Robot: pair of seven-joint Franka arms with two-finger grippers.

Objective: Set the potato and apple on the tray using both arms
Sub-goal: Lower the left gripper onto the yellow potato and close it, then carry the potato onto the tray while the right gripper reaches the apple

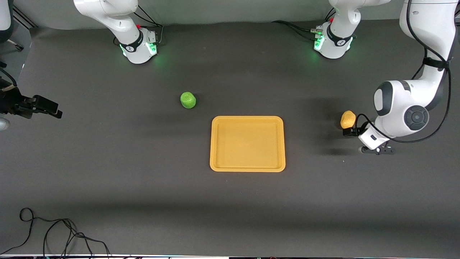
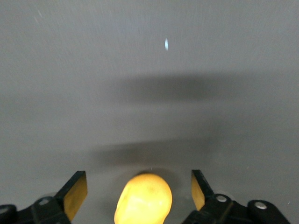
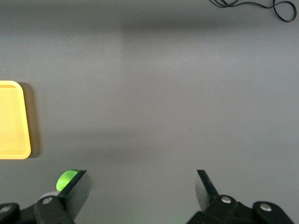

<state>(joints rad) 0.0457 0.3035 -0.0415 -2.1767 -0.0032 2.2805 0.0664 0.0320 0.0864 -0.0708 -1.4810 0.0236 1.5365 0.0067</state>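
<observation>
The yellow-orange potato (image 1: 348, 119) lies on the dark table toward the left arm's end, beside the orange-yellow tray (image 1: 248, 166). My left gripper (image 1: 354, 129) is low at the potato and open. In the left wrist view the potato (image 2: 142, 200) sits between the spread fingers of the left gripper (image 2: 137, 184), apart from both. The green apple (image 1: 188, 100) lies farther from the front camera than the tray. My right gripper (image 1: 54, 109) is open and empty, up over the right arm's end of the table (image 3: 140, 179). The right wrist view shows the apple (image 3: 67, 179) and the tray's edge (image 3: 11, 121).
A black cable (image 1: 54, 233) lies coiled at the table's near edge toward the right arm's end and also shows in the right wrist view (image 3: 252, 7). The arms' bases (image 1: 140, 46) (image 1: 332, 41) stand along the edge farthest from the front camera.
</observation>
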